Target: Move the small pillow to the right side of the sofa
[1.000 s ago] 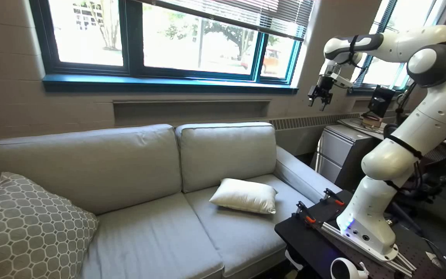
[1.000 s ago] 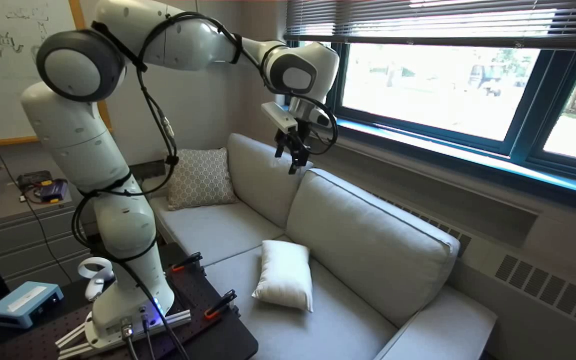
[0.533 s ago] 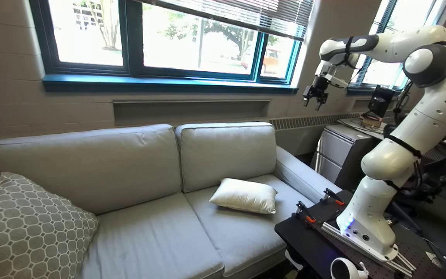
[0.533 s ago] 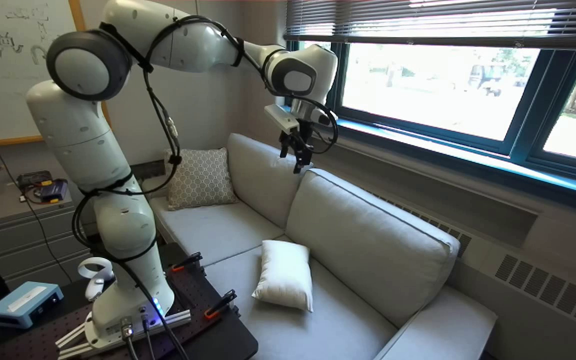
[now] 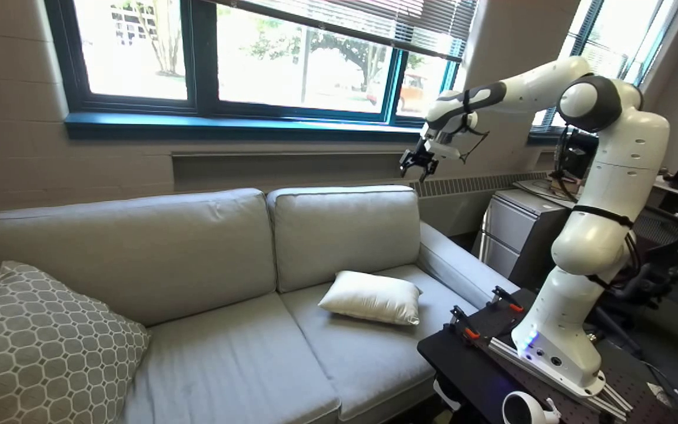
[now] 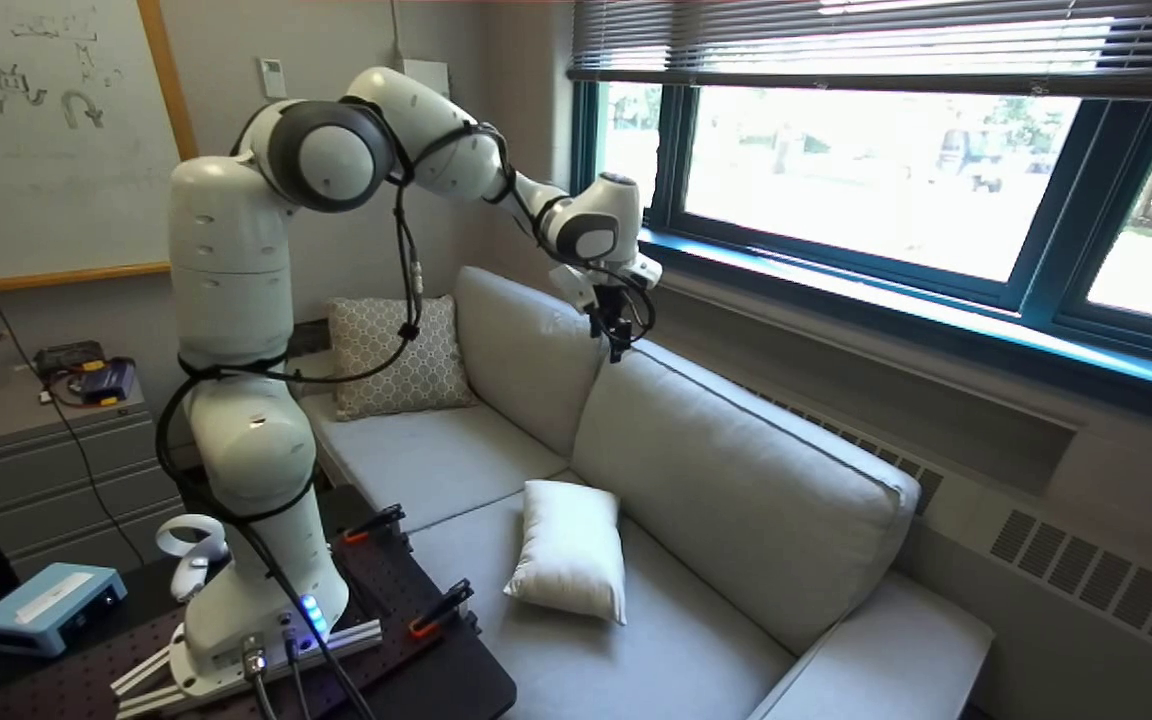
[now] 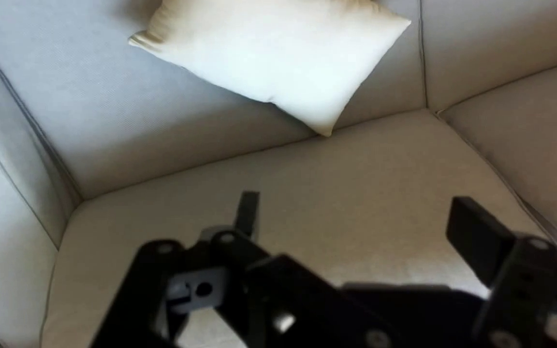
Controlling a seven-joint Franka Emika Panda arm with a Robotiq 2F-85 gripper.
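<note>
The small pillow (image 5: 371, 297) is plain white and puffy. It lies flat on one seat of the pale grey sofa (image 5: 215, 353), near a back cushion; an exterior view has this seat at the right, beside the padded arm. Seen by the wrist camera, the pillow (image 7: 278, 53) is cut off by the top edge, one corner pointing at the seam where seat and back meet. My gripper (image 5: 413, 174) hangs in the air above the sofa back, well apart from the pillow. Its fingers (image 7: 476, 237) stand wide apart, and only sofa fabric shows between them.
A larger lattice-patterned cushion (image 6: 401, 355) rests at the sofa's far end in an exterior view. The dark mounting table (image 5: 462, 365) with orange-tipped clamps (image 6: 441, 610) borders the sofa front. Behind the sofa run the blue window sill (image 5: 245, 129) and a wall heater grille (image 5: 474, 184).
The arm has swung over the sofa: in an exterior view the gripper has moved left and somewhat lower. The jaws have stayed apart, and the pillow lies where it was.
</note>
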